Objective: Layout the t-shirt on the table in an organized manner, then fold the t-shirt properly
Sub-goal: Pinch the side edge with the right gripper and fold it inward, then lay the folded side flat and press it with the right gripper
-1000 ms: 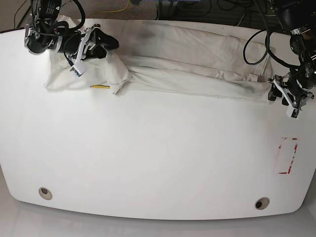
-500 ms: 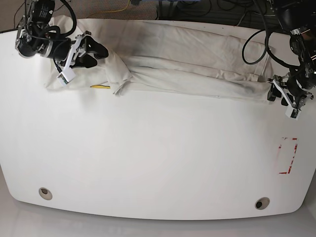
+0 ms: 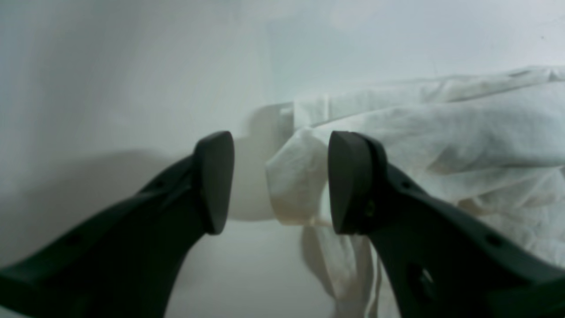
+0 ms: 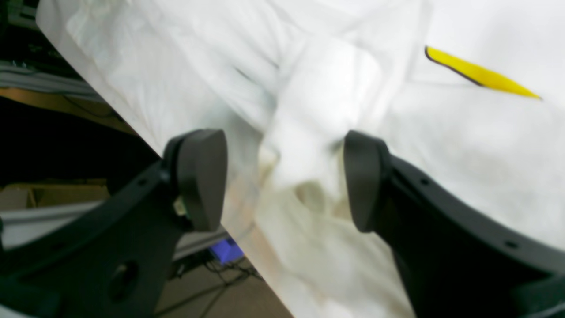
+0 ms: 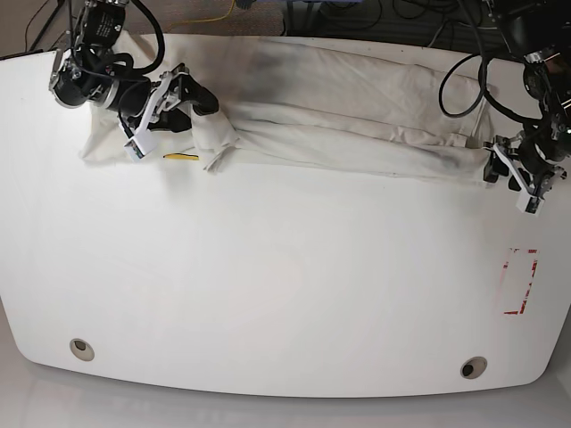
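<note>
The t-shirt [image 5: 339,116] is lying along the far edge of the table [image 5: 268,294] as a long, rumpled band, with a bunched flap [image 5: 214,134] at the base view's left and a sliver of yellow print [image 5: 181,157] showing just beside it. The garment is not yet spread flat — no clear outline of sleeves or hem is readable, so the layout stage appears to be in progress and the folding stage is not begun.

The right gripper [image 5: 159,111] is hovering over the bunched flap. Its wrist view is showing the jaws standing well apart, with a lump of cloth lying between the pads [image 4: 201,176] but not pinched by them; the grip is judged empty.

The left gripper [image 5: 522,174] is sitting at the opposite end of the band, near the red tape rectangle [image 5: 519,281]. Its jaws are only partly open, with a folded hem corner [image 3: 295,176] resting in the gap, close to one pad and apparently not clamped.

Remaining work, as judged from this state — seizing the edges, drawing the cloth flat toward the table's centre, smoothing it, then folding.
</note>
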Controlling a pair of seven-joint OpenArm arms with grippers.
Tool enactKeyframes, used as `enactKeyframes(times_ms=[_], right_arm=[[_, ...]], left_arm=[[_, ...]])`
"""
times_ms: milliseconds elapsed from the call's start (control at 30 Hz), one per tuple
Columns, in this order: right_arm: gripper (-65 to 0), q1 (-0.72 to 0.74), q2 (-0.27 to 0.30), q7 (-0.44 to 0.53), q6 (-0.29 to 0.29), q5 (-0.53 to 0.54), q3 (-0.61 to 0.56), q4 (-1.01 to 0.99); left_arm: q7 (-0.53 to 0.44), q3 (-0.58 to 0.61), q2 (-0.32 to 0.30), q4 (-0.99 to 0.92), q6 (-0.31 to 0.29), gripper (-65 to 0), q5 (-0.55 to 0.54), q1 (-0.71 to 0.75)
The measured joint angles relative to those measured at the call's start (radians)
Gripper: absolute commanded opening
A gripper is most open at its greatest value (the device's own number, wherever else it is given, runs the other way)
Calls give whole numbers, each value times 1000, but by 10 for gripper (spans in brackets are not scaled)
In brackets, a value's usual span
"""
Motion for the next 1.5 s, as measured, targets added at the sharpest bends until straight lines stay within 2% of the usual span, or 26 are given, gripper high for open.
enactKeyframes(times_ms=[167,400,533,567,633,700,733,967,1067,1200,1367,1500], right_arm=[[-249,6,-36,3,0,-32,0,-13],[-273,6,-42,0,0,-60,0,-52],[-384,5,-42,0,0,-59,0,-65],[-465,5,-42,0,0,-60,0,-65],[-563,6,-42,1,1,-59,0,-65],[-639,8,-42,3,0,-59,0,-65],[-650,9,-43,0,0,-59,0,-65],[-644,18,-45,0,0,-53,0,-65],[-645,14,-44,-2,0,-5,-5,-65],[-645,5,-13,0,1,86,-65,-63],[-644,-19,53,0,1,201,-129,-35],[-644,-45,95,3,0,260,-174,-18]], left_arm=[[0,0,0,0,0,-331,0,0],[1,0,-2,0,0,-331,0,0],[0,0,-2,0,0,-331,0,0],[0,0,-2,0,0,-331,0,0],[0,0,-2,0,0,-331,0,0],[0,0,-2,0,0,-331,0,0],[0,0,-2,0,0,-331,0,0],[0,0,-2,0,0,-331,0,0],[0,0,-2,0,0,-331,0,0],[0,0,-1,0,0,-331,0,0],[0,0,-2,0,0,-331,0,0],[0,0,-2,0,0,-331,0,0]])
